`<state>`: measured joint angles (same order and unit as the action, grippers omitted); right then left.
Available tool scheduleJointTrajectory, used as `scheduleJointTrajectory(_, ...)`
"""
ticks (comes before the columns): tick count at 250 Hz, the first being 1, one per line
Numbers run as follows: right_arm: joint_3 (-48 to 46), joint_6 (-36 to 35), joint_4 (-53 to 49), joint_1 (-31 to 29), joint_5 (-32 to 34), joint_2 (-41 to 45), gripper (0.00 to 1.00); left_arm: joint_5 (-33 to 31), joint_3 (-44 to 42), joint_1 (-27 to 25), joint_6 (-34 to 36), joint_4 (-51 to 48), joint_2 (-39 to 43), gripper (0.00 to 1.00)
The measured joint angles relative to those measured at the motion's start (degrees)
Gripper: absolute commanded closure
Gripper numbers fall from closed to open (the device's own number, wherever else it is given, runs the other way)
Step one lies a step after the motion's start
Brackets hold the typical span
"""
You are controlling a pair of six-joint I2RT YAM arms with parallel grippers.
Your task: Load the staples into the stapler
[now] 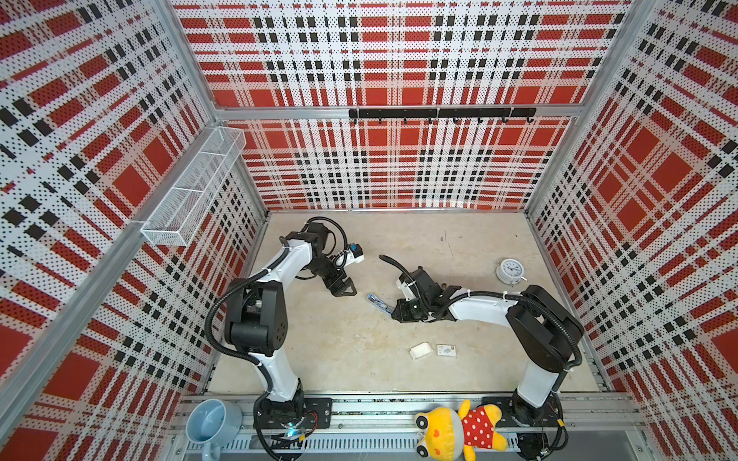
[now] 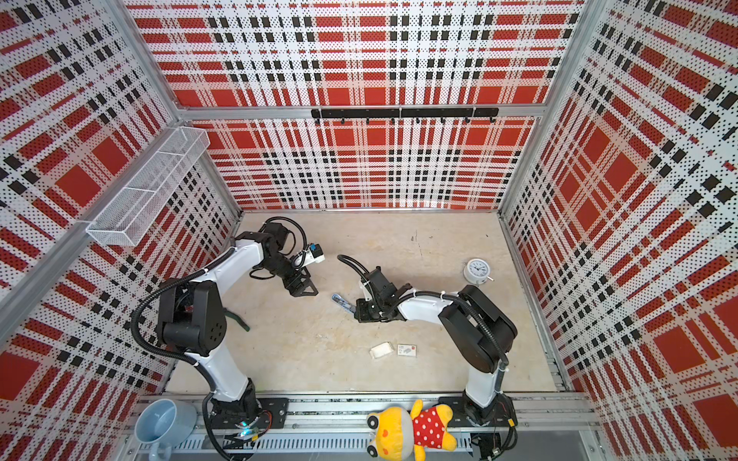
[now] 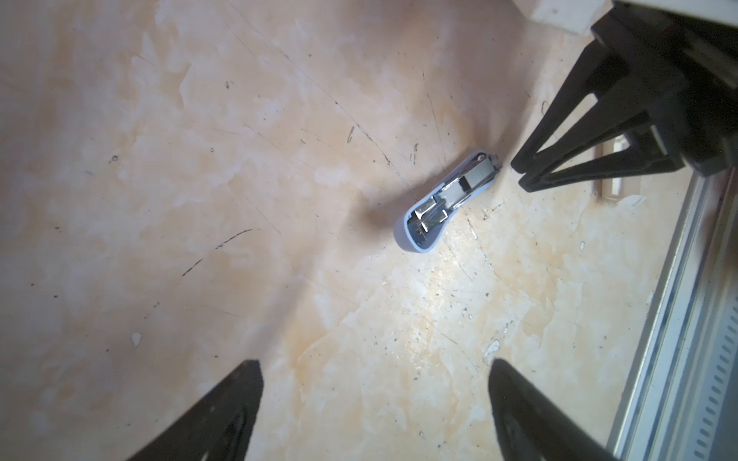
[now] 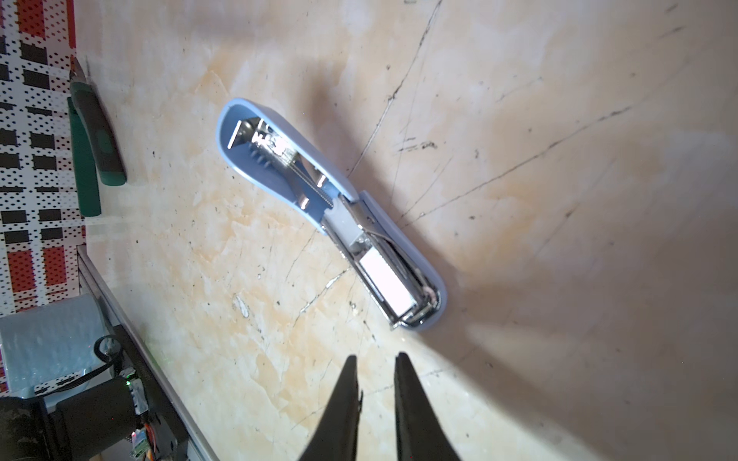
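The right gripper (image 4: 375, 357), fingers a sliver apart around nothing, sits just beside the near-right end of the stapler (image 1: 378, 302), which lies opened flat on the table (image 1: 339, 359), long axis running near-right to far-left. A pale block in its channel seems to be the staples (image 4: 385, 285). Farther left, the left gripper (image 1: 343, 288) hangs spread wide, empty.

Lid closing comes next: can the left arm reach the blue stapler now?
Probably yes: the left gripper hangs open over bare table near the stapler; the right gripper sits at its near-right end.
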<state>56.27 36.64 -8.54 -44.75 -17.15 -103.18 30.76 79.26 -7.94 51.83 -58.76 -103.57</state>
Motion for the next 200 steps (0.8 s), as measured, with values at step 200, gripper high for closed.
scheduleJointTrajectory(200,3.8,-1.0,-3.8,1.4,4.4,-3.5,0.82,1.4,-0.2,-1.8,0.8,0.1,-3.0,0.13)
